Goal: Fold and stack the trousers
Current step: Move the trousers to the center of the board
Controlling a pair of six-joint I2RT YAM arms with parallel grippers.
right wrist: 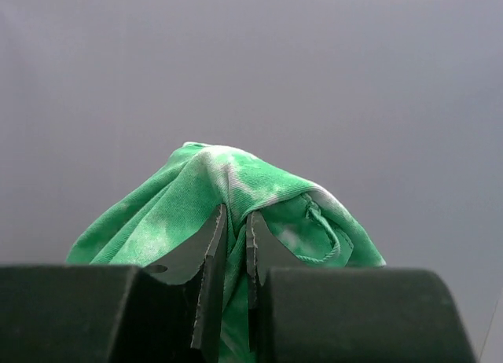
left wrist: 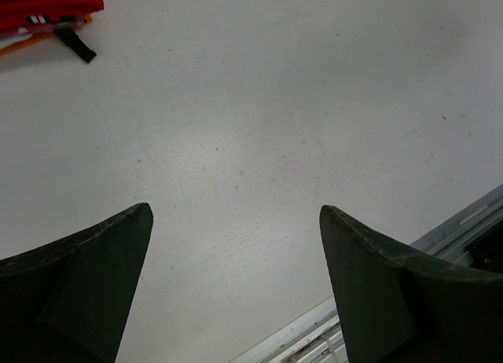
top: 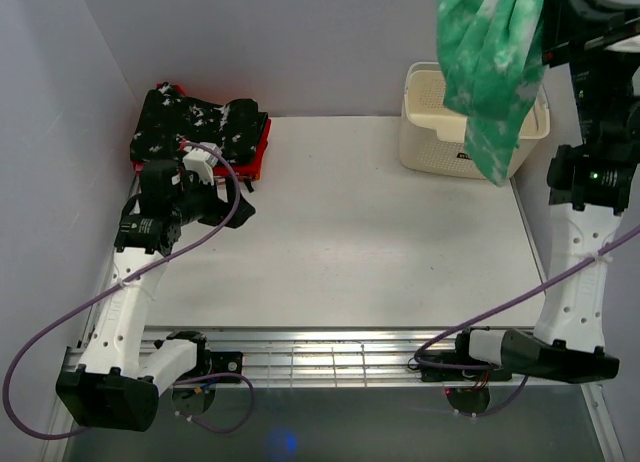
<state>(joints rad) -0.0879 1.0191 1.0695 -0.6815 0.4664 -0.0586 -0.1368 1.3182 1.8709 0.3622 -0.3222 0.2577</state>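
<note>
So, the right claw [right wrist: 233,241] is pinched nearly shut on a bunched fold of the green tie-dye trousers [top: 495,72], with just a sliver of cloth between the jaws in the wrist view. The trousers hang in a wad high in the upper right of the overhead frame, dangling over the cream laundry basket [top: 425,132]. I can't tell if the lower end touches it.

The left claw [left wrist: 236,212] is wide open, holding nothing, well above the bare white table [top: 380,242]. It's near the stack at upper left, a black speckled garment [top: 200,122] on top of red clothes [top: 262,150].

What worries me is that it's a small pinch carrying the whole weight, so a quick swing could let the cloth slide out. The hanging end could also catch the basket rim on the way across. And since it's all bunched, I'd guess it lands as a crumpled heap with the legs tangled, which makes a flat fold hard. That loose drawstring loop could snag a finger too.
</note>
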